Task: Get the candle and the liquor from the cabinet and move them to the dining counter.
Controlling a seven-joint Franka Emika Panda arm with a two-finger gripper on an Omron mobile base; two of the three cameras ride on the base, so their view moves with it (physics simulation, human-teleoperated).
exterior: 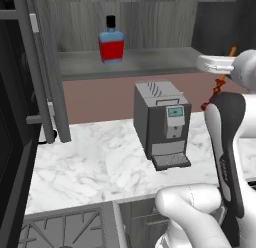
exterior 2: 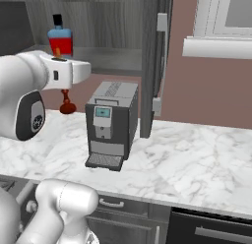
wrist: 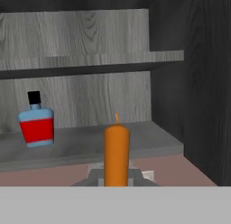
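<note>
- Red-and-blue liquor (wrist: 37,125) is sitting well left on the cabinet (wrist: 90,146) shelf, open room around it.
- I'm seeing the candle (wrist: 117,155) rising upright at my gripper (wrist: 117,180), outside the shelf edge.
- Fingers are hiding; I cannot tell their grip.

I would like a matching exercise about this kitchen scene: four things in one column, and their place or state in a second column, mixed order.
Things:
1. liquor
2. candle
3. coffee machine
4. cabinet

Places or states:
A. stands on the marble worktop
B. open, its shelves show
C. close before the hand camera, outside the cabinet
D. stands on the cabinet's lower shelf

Pairs: 1-D, 2-C, 3-A, 4-B
</note>
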